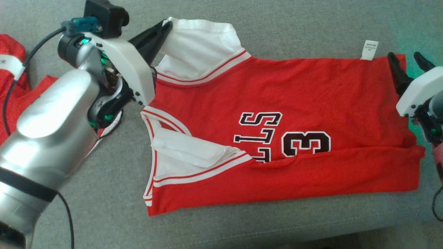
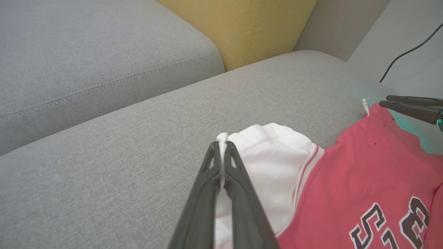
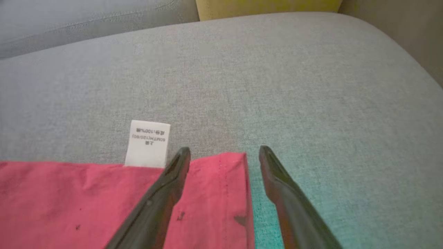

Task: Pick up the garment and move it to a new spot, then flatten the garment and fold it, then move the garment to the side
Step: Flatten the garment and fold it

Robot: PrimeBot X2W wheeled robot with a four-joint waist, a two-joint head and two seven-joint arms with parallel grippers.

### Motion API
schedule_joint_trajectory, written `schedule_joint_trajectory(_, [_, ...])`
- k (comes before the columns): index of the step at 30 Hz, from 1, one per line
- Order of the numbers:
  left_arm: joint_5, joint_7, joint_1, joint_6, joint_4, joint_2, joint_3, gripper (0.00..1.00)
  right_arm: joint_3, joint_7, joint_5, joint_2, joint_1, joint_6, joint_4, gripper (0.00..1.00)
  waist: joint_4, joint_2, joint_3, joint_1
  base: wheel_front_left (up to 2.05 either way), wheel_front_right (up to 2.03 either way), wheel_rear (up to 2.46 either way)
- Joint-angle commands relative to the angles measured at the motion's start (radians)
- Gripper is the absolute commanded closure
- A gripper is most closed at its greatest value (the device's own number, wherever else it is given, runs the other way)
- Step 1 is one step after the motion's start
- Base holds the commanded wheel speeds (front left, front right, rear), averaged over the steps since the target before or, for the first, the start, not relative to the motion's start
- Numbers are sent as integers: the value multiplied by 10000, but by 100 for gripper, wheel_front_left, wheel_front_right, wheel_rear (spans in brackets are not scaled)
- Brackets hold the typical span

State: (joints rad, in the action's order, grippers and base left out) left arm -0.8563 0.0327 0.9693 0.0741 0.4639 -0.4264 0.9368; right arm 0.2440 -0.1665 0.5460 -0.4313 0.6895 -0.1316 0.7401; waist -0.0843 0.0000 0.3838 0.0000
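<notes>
Landmark: the white care label point(image 1: 370, 49) point(image 3: 147, 143), which sticks out from the far long edge of the jersey point(image 1: 311, 97) onto the grey seat cushion point(image 1: 294, 27).

- Jersey: red, spread lengthwise on the seat cushion. The hem end is at the label and the neck end is well away from it. The long edge opposite the label is turned over in a fold point(image 1: 328, 173) that covers the lower part of the black lettering. The number 3 point(image 1: 306, 143) sits about midway down from the label.
- My left gripper point(image 1: 165, 26) point(image 2: 221, 145) is at the end of the jersey farthest from the label. The fingers are pressed together, pinching the edge of the white sleeve point(image 1: 200, 45) point(image 2: 266, 152). A sliver of white cloth shows between the tips, and the sleeve humps up behind the pinch.
- My right gripper point(image 1: 404, 57) point(image 3: 224, 152) is just beside the label, on the hem side. The fingers are spread wide and hold nothing. One finger lies over the red cloth next to the label and the other over bare cushion, with the jersey's corner between them. I cannot tell whether the tips touch the fabric.
- Yellow cushion point(image 3: 266, 5): well beyond the label, at the back of the seat.
- Second red cloth point(image 1: 10, 52): far from the label, past my left arm.
- Thin black cable point(image 2: 408, 52): on the pale surface beyond the label end.
</notes>
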Motion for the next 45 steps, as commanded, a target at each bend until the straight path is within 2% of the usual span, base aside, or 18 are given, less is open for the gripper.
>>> schedule_joint_trajectory(1, [-3, 29, 350, -147, -410, -487, -380, 100, 230, -29, 102, -319, 220, 9, -70, 0, 14, 0, 67, 0, 0, 0, 0])
schedule_joint_trajectory(17, [13, 337, 532, -451, -1047, -753, -397, 100, 1008, 49, 486, -373, 1022, 9, 1144, 0, -5, 0, 431, 0, 0, 0, 0])
schedule_joint_trajectory(18, [20, 347, 548, -462, -1049, -756, -392, 100, 1100, 14, 501, -375, 1056, 9, 1188, 8, -1, 0, 443, 0, 0, 0, 0])
schedule_joint_trajectory(19, [25, 355, 566, -469, -1046, -754, -387, 100, 1184, -6, 518, -385, 1086, 9, 1230, 51, 6, 0, 448, 0, 0, 0, 0])
schedule_joint_trajectory(20, [23, 360, 581, -472, -1039, -749, -385, 100, 1267, -33, 546, -388, 1109, 9, 1268, 100, 12, 0, 447, 0, 0, 0, 0])
schedule_joint_trajectory(24, [-9, 319, 633, -519, -985, -729, -430, 100, 1531, 39, 669, -477, 1233, 9, 1329, 100, 19, 0, 451, 0, 0, 0, 0])
schedule_joint_trajectory(32, [57, 67, 1069, -655, -585, -658, -642, 100, 1370, 1013, 424, -714, 1926, 9, 1822, 100, 17, 0, 647, 0, 0, 0, 0])
schedule_joint_trajectory(39, [351, -719, 1804, -901, 183, -235, -912, 100, 1220, 2038, -119, -675, 2715, 9, 2340, 100, -21, 0, 832, 0, 0, 0, 0])
schedule_joint_trajectory(45, [598, -1334, 2560, -863, 1108, 250, -982, 100, 780, 3031, -868, -409, 3635, 9, 3222, 100, -41, 0, 999, 0, 0, 0, 0])
